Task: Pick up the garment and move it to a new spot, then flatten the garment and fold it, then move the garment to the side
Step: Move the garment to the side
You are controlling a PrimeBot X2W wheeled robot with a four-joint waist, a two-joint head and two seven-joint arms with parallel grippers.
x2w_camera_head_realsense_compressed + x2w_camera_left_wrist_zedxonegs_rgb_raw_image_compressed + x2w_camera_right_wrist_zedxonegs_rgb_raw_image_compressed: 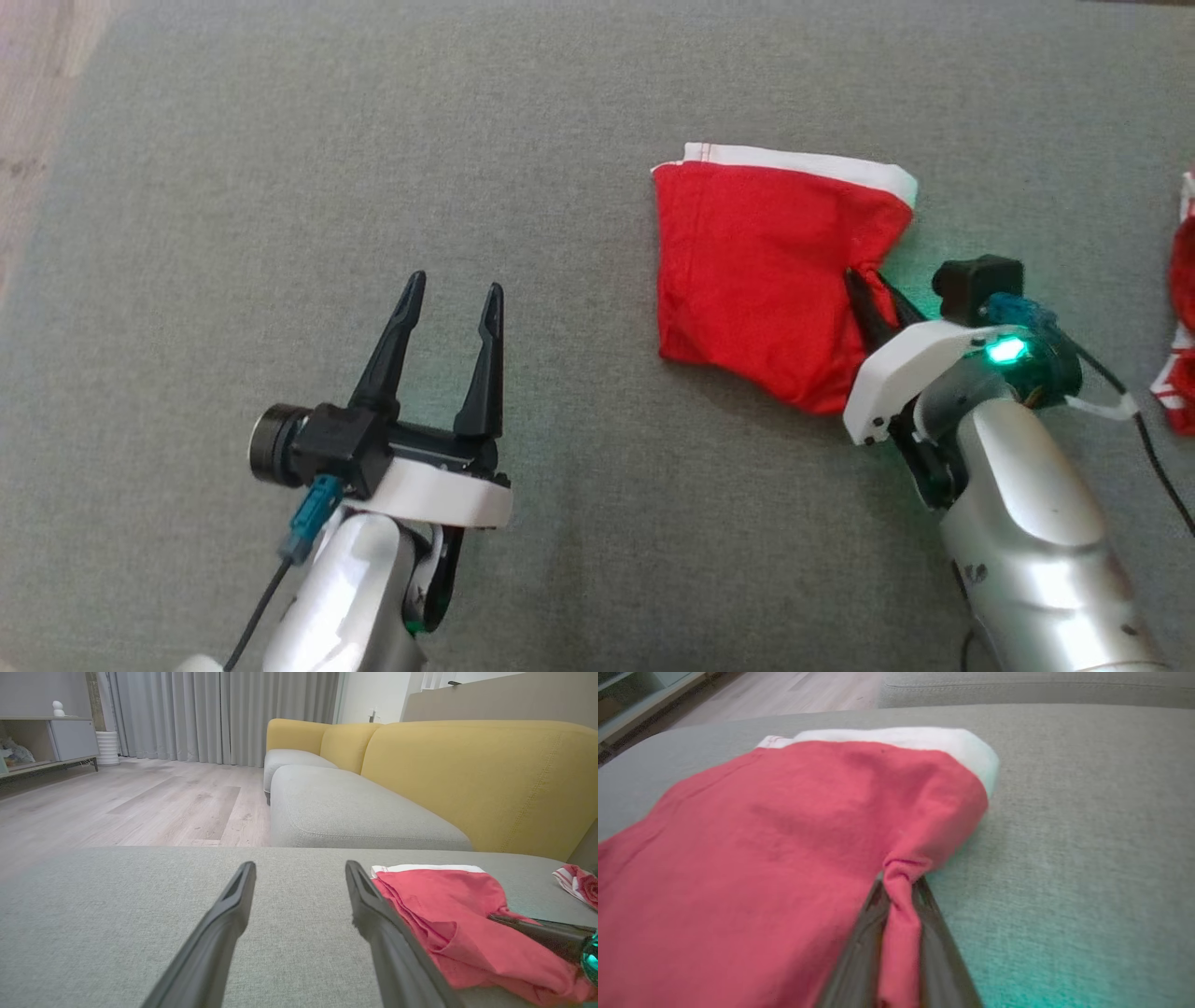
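Garment: red shorts-like piece with a white band along its far edge, lying folded and mostly flat. It spreads forward and to the left from the right end effector's fingertips. It is well apart from the left end effector, off to that one's right.
Yellow sofa: seen in the left wrist view, beyond the left end effector, with yellow backrests and grey seat pads.
Grey cushion: broad upholstered surface under both end effectors; it carries the garment.
Left end effector: its two dark fingers stand wide apart with nothing between them. They point across bare grey fabric, and the garment's near-left corner is just past its right finger in the left wrist view.
Right end effector: clamped on the garment. The right wrist view shows a bunched ridge of red cloth pinched between the two fingers at the garment's right edge.
Second cloth: red and white, crumpled, on the cushion to the right of the right end effector, apart from the garment.
Green light: glowing on the right wrist, tinting the cushion beside it.
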